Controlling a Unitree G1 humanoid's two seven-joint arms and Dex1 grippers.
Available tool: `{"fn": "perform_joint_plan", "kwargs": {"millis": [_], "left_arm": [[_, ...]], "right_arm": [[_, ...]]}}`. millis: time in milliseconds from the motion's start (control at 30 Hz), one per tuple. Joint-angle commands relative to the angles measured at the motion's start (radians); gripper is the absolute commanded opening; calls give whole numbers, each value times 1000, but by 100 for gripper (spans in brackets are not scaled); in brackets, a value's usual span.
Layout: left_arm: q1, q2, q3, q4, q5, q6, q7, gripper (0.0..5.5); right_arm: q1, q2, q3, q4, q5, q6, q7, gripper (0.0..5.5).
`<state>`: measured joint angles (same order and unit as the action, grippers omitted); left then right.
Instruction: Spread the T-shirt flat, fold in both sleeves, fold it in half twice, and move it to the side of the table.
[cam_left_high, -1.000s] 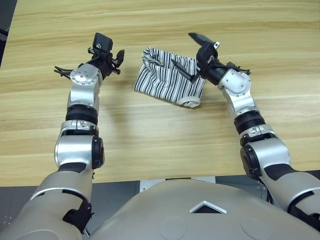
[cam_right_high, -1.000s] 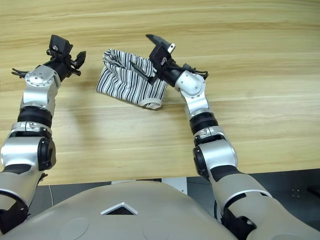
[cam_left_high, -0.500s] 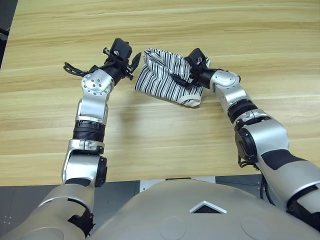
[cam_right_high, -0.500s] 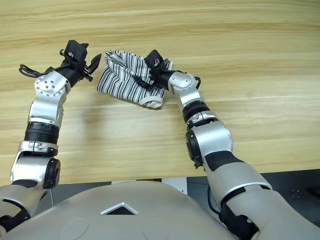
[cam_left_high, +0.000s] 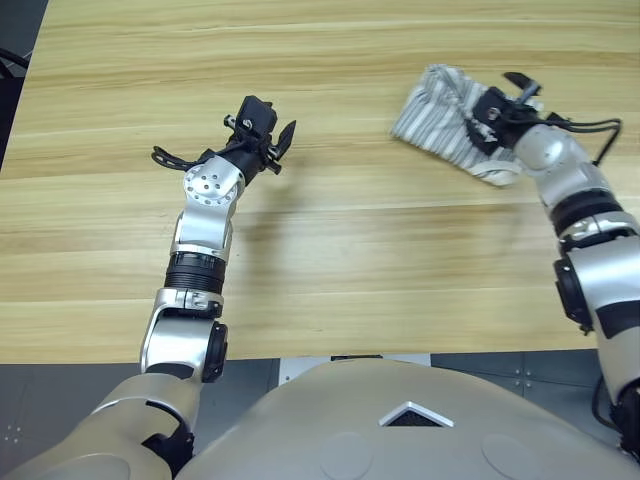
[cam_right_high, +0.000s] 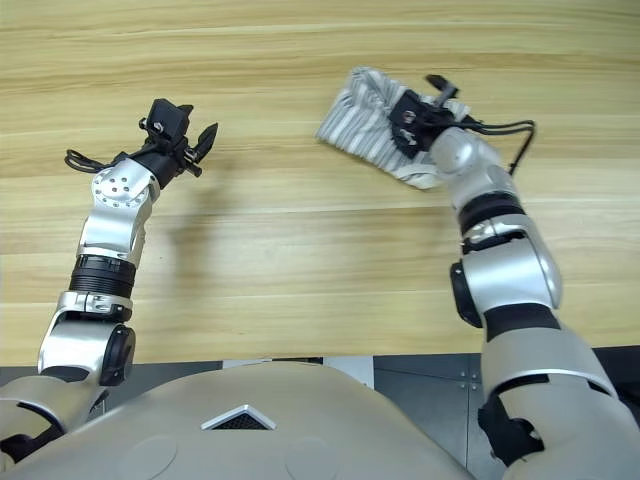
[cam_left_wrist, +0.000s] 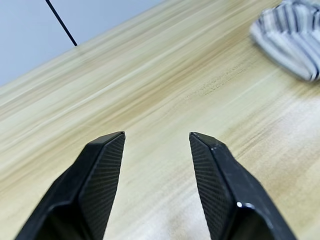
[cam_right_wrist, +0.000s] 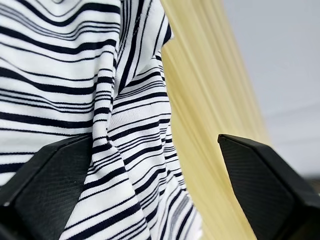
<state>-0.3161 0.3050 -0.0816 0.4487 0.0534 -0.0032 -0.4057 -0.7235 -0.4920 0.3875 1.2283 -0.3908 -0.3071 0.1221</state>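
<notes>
The T-shirt (cam_left_high: 435, 115) is a small folded bundle of black-and-white stripes, lying on the wooden table (cam_left_high: 350, 250) at the far right. My right gripper (cam_left_high: 497, 105) rests on the bundle's right end. Its fingers are spread wide, and the right wrist view shows striped cloth (cam_right_wrist: 60, 75) between and under them. My left gripper (cam_left_high: 272, 135) is open over bare wood left of centre, well apart from the shirt. The left wrist view has both fingers (cam_left_wrist: 100, 170) apart and the shirt (cam_left_wrist: 292, 35) off in the distance.
A black cable (cam_left_high: 165, 155) loops out beside my left wrist, and another (cam_left_high: 590, 125) runs along my right forearm. The table's front edge (cam_left_high: 330, 355) lies close to me and its left edge (cam_left_high: 35, 60) sits at the far left. Bare wood lies between the grippers.
The folded shirt has slid to the right across the table with my right gripper on it. My left gripper now stands far from the bundle that was beside it.
</notes>
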Motion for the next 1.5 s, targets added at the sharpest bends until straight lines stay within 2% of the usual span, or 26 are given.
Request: {"fn": "perform_joint_plan", "kwargs": {"millis": [33, 133, 233, 300, 433, 600, 767, 833, 933, 1267, 1433, 1500], "left_arm": [[9, -63, 60, 153, -58, -131, 41, 240], [-31, -107, 139, 316, -136, -271, 41, 240], [-122, -112, 199, 502, -136, -444, 157, 240], [-181, -94, 233, 592, -113, -544, 289, 240], [-247, -60, 284, 647, -110, -696, 407, 240], [-244, -53, 239, 599, 11, -833, 545, 240], [-235, -79, 201, 571, 85, -869, 619, 240], [-237, -94, 188, 588, 97, -871, 630, 240], [-249, -129, 160, 649, 116, -845, 635, 240], [-243, -181, 121, 695, 133, -845, 642, 240], [-232, -185, 118, 693, 128, -849, 633, 240], [-230, -185, 117, 692, 128, -849, 631, 240]], "right_arm": [[271, -128, -103, 140, 55, 119, -18, 451], [294, -107, -312, 139, 245, 103, -54, 451], [241, -46, -406, 113, 314, -40, -162, 451], [209, -14, -419, 92, 303, -144, -245, 451], [166, 23, -399, 39, 238, -329, -387, 451], [207, 67, -375, -122, 148, -525, -546, 451], [266, 247, -303, -236, 158, -591, -440, 451], [270, 311, -276, -227, 155, -605, -402, 451], [243, 381, -294, -145, 207, -584, -330, 451], [250, 399, -330, -77, 258, -616, -166, 451], [262, 405, -328, -85, 249, -637, -154, 362], [264, 406, -325, -87, 239, -639, -166, 356]]}}
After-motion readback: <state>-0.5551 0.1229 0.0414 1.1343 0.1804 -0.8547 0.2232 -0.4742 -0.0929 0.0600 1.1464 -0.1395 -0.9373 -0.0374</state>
